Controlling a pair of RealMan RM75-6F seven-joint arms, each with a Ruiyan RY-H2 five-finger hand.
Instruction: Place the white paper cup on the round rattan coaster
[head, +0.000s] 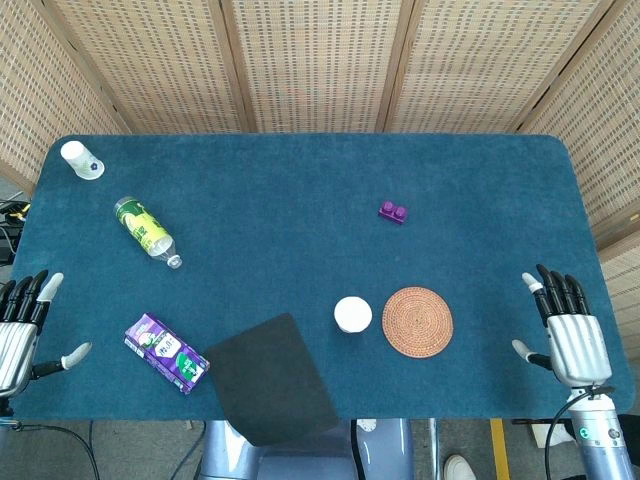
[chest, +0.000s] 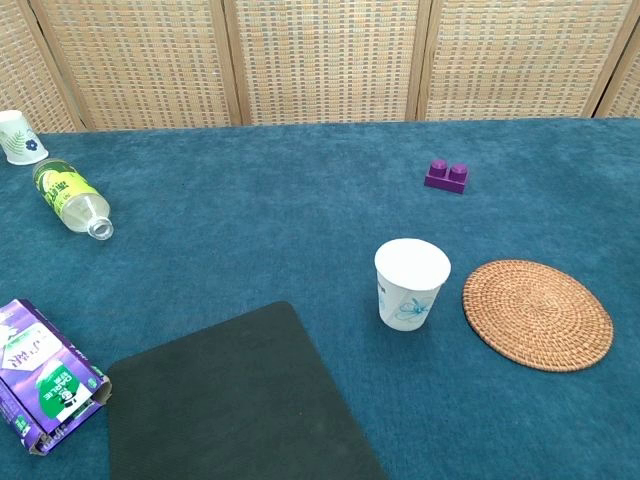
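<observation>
The blue-carpeted table spans both views, and both hands hover over its near edge, one at each end. The left hand is raised over the near left corner with its fingers spread apart and nothing in them; the right hand is raised over the near right corner, likewise with fingers apart and empty. Neither hand appears in the chest view. The dark mat lies at the near edge between the two hands, closer to the left hand, one corner hanging past the table's edge. The round rattan coaster lies flat to the inside of the right hand, near it but apart. A plastic bottle lies on its side ahead of the left hand, its open neck pointing toward the middle of the table. A purple carton lies just inside the left hand, between it and the mat. The white paper cup stands upright just beside the coaster, on the side away from the right hand, not touching it. A second paper cup stands far ahead of the left hand at the far left corner. A small purple block sits ahead of the coaster, well apart from the right hand.
</observation>
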